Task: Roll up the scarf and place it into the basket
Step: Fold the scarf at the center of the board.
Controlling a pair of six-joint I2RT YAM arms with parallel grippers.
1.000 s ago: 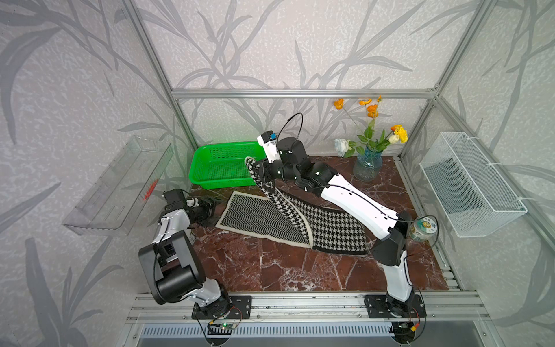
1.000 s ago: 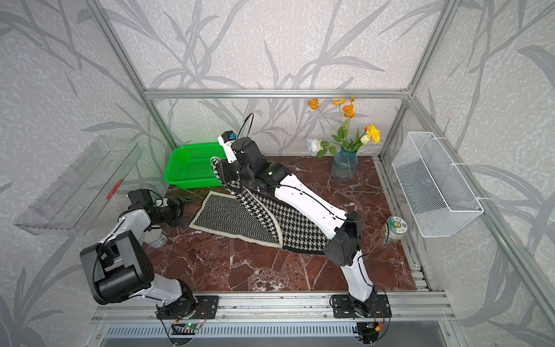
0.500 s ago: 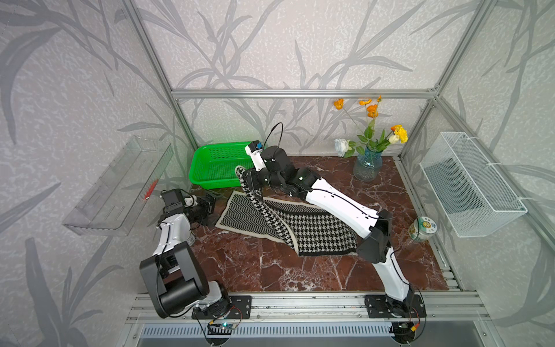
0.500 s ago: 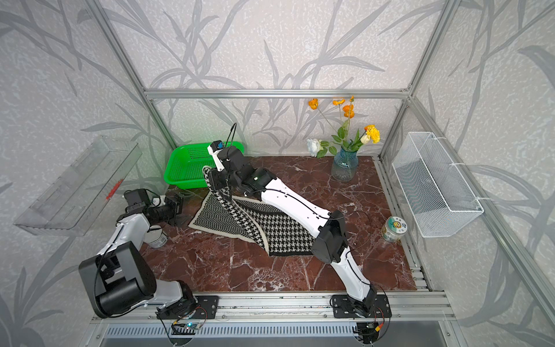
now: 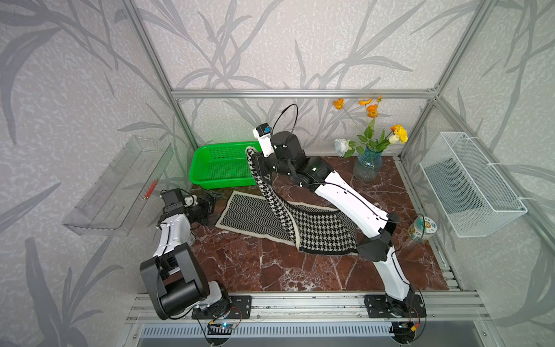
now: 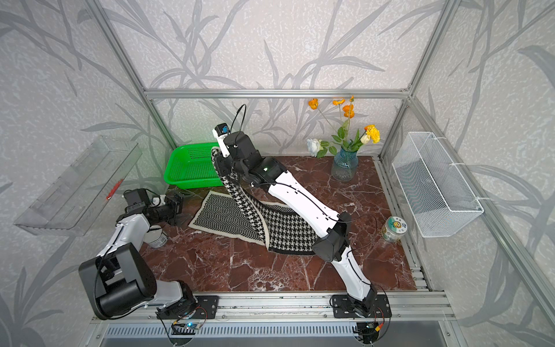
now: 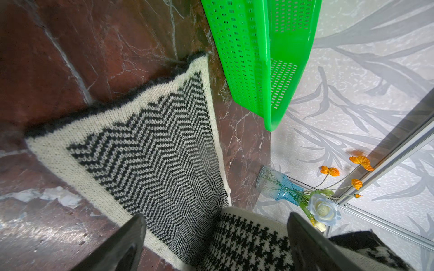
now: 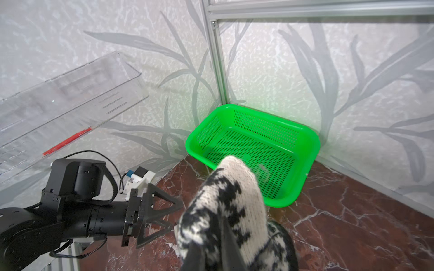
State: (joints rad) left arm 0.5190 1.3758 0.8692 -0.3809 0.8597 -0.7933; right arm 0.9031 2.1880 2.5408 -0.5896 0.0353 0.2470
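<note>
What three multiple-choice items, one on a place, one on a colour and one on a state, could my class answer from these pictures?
1. Where does the green basket stand?
A. In the far corner on the robot's left
B. At the front edge
C. Hung on a side wall

2. What colour is the glass vase?
A. Red
B. Blue
C. Black

3. What is the right end effector doing?
A. Hanging open above the basket
B. Parked empty at its base
C. Shut on a raised end of the scarf

Answers:
1 A: both top views show it in that far corner.
2 B: its glass is tinted blue in both top views.
3 C: the right wrist view shows the knit pinched between closed jaws, and the rest trails down to the marble.
</note>
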